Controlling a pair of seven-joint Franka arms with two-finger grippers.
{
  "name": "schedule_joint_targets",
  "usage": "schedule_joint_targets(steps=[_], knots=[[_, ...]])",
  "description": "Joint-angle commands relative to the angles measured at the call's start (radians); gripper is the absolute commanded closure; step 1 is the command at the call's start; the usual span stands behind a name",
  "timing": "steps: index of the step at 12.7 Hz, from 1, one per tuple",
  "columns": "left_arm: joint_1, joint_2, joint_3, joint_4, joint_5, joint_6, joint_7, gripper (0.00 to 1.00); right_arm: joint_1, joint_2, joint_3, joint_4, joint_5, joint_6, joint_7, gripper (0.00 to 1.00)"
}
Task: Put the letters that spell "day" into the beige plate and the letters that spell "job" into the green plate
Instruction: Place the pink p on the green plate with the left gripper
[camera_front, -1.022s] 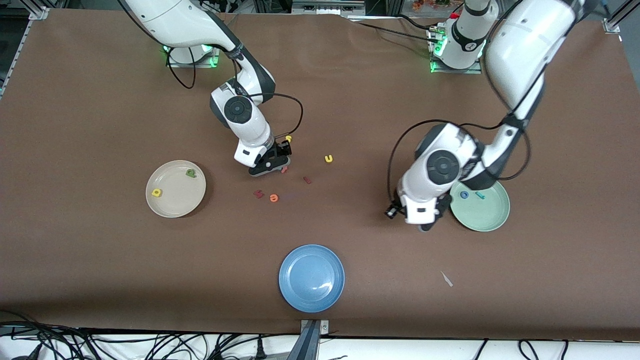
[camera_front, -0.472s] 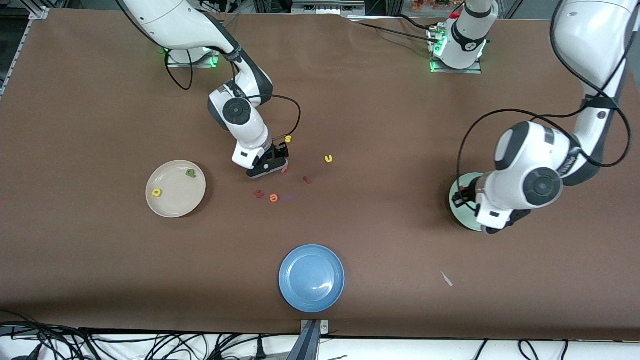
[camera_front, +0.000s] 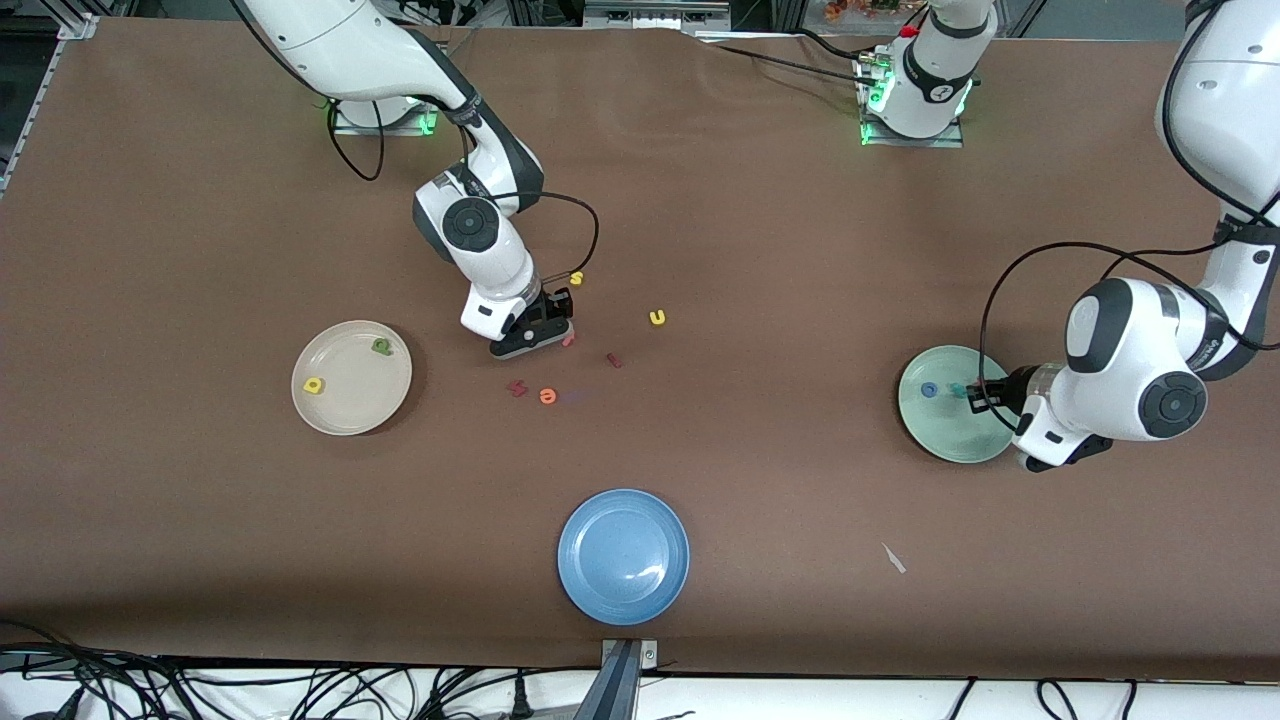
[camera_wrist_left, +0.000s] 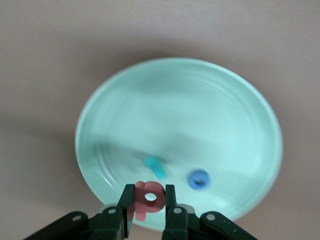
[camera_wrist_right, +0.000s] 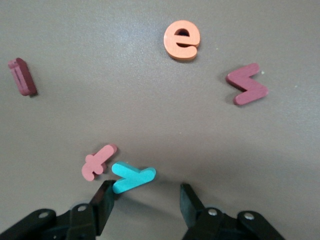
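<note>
a: what's sitting on the worktop (camera_front: 200, 200), biggest things first?

b: the blue plate (camera_front: 623, 556) is lying nearest the front camera, out of play. the beige plate (camera_front: 351, 377), toward the right arm's end, is carrying the yellow d (camera_front: 314, 385) and green a (camera_front: 381, 346). the green plate (camera_front: 945, 420), toward the left arm's end, is holding the blue o (camera_front: 929, 390) and teal j (camera_front: 958, 390).

a: and the arms?

b: the left pincer (camera_wrist_left: 149, 207) is hanging over the green plate's rim, pinching the salmon b (camera_wrist_left: 149, 198). the right pincer (camera_wrist_right: 145, 200) is sitting low over the loose letters mid-worktop, jaws spread, one of them just beside the teal y (camera_wrist_right: 132, 177).

a: how should each finish well, in your judgement?

b: the left one is looking ready to carry the b further inside the rim before letting go, so it isn't bouncing out. the right one should be centring on the y's stem, since the pink t (camera_wrist_right: 98, 161) is lying almost touching it and could get caught in the squeeze. the orange e (camera_wrist_right: 182, 39) and the dark red letters (camera_wrist_right: 247, 83) are lying well apart, so they aren't mattering here.
</note>
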Motion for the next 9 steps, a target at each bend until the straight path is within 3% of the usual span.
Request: schedule_joint_targets(steps=[1,3,5,6,7,9], knots=[[0.024,0.027,-0.011,0.004,0.063,0.048,0.024,0.92,0.016,0.041,-0.006,0.049,-0.021,0.011,0.022,0.39],[0.029,0.048,-0.009,0.005,0.065,0.052,0.044,0.89,0.035,0.063,-0.006,0.084,-0.016,0.009,0.023,0.39],[0.039,0.054,-0.008,0.005,0.065,0.057,0.055,0.72,0.039,0.077,-0.006,0.099,-0.018,0.011,0.023,0.39],[0.039,0.054,-0.008,0.005,0.065,0.055,0.057,0.44,0.039,0.077,-0.007,0.099,-0.021,0.011,0.023,0.39],[0.039,0.051,-0.009,0.010,0.064,0.054,0.057,0.00,0.039,0.077,-0.007,0.098,-0.022,0.011,0.022,0.39],[0.033,0.030,-0.016,0.033,0.060,0.045,0.047,0.00,0.039,0.077,-0.014,0.093,-0.025,0.011,0.022,0.39]])
